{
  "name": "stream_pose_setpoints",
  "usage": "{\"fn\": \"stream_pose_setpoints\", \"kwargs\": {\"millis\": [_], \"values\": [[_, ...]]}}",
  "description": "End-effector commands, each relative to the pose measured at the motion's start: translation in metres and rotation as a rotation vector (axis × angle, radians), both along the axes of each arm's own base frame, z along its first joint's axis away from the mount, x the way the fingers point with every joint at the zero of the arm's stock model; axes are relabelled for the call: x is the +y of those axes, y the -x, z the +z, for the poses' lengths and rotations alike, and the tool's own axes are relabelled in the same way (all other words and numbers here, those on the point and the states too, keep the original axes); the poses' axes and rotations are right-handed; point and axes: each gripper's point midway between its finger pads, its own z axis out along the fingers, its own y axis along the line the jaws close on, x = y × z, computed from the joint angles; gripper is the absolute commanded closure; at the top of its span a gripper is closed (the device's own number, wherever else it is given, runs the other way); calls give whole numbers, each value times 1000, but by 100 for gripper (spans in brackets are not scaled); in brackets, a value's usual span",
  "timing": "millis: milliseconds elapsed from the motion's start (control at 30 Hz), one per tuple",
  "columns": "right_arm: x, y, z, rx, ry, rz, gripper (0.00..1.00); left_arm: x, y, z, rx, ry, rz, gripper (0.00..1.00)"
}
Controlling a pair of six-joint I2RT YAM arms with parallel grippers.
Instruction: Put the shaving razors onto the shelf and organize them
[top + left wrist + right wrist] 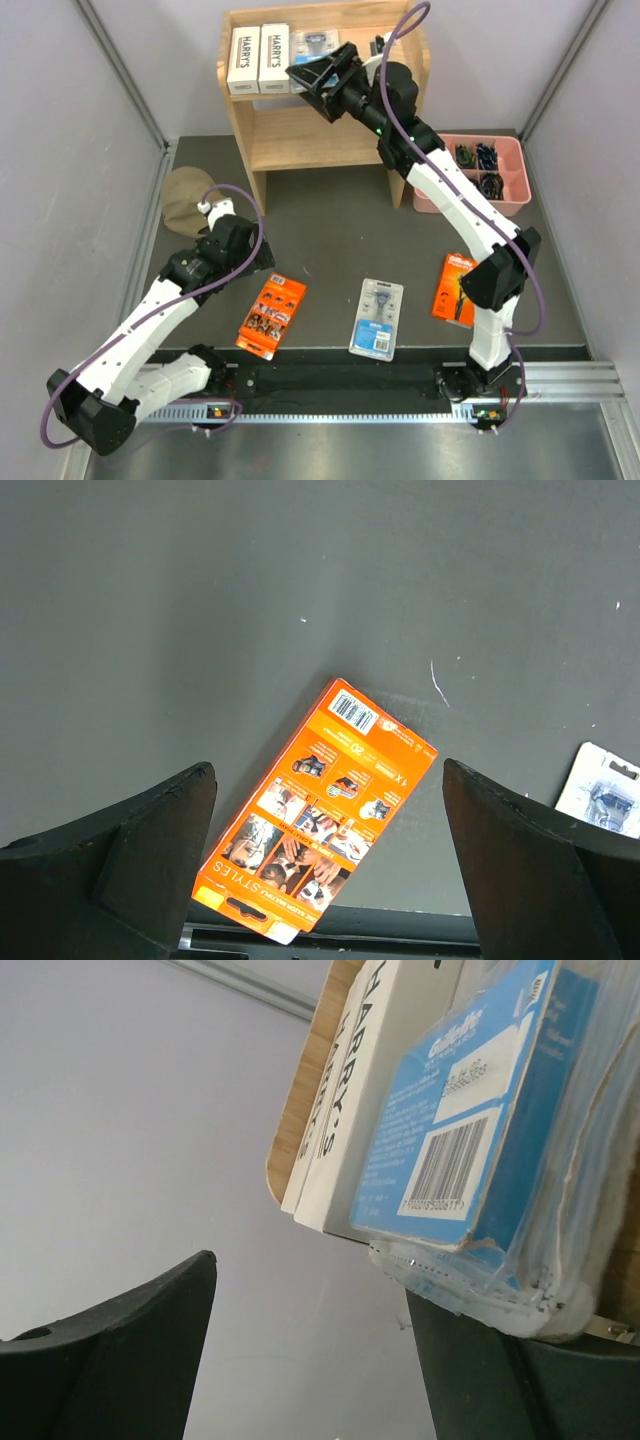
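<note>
At shelf [300, 135] top tier: right gripper [305, 78], jaws spread.
There blister pack [316, 42] sits against Harry's boxes [258, 58]; left gripper [328, 772] spread wide above orange pack [315, 825].

Shelf [300, 140]: light wood. White boxes [243, 60] w/ black lettering; clear blister pack [470, 1150] w/ blue label, white panel, black barcode. Desk [330, 230] dark grey; orange packs [271, 316] w/ photo panels; clear-and-blue pack [377, 318]; tray [515, 190] pink.

place: robot lab test cell | evidence: bare panel walls [70, 150], dark table mat [330, 240], metal mounting rail [570, 380]
</note>
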Motion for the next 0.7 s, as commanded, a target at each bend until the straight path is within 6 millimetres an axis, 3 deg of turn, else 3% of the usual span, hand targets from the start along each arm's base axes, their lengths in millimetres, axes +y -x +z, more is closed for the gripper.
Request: {"fn": "stream_pose_setpoints", "kwargs": {"millis": [0, 167, 233, 400, 500, 667], "values": [[-4, -14, 7, -8, -23, 32, 24, 1, 2, 1, -10, -10, -14, 1], [-5, -11, 1, -4, -6, 49, 22, 1, 2, 0, -7, -9, -17, 1], [-10, -5, 7, -14, -2, 45, 17, 1, 3, -1, -6, -9, -18, 1], [-19, 3, -1, -9, 49, 28, 3, -1, 3, -1, -5, -1, -23, 1], [-23, 9, -6, -2, 74, 33, 1, -3, 3, -1, -3, 9, -29, 1], [-23, 22, -31, 37, 148, 78, 1, -5, 4, 0, 1, 16, -40, 1]]}}
